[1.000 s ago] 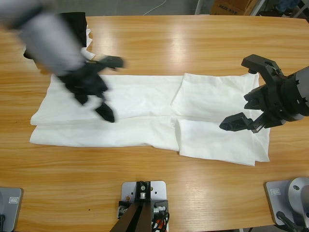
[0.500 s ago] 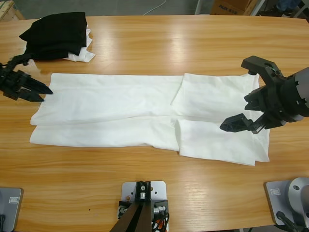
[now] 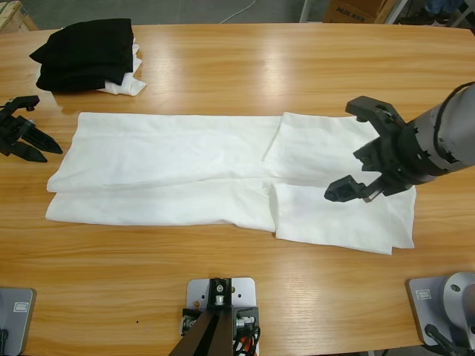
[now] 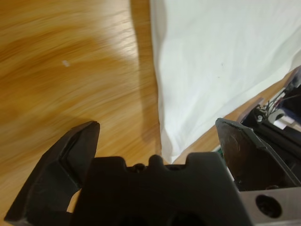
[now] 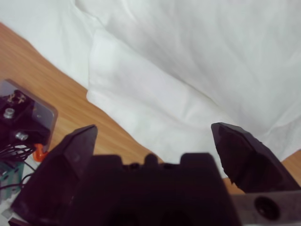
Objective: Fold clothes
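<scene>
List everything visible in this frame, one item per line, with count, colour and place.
T-shirt: one, white, spread lengthwise across the table's middle, partly folded.
Black garment: one, black, folded, far left corner, lying on a small white fabric piece.
Table: one, light wood.
Cardboard box: one, brown, beyond the far edge.
Left gripper: black, open, over bare wood off the shirt's left end.
Right gripper: black, open, above the shirt's right part.

Bright overhead light, wrist cams blurry
</scene>
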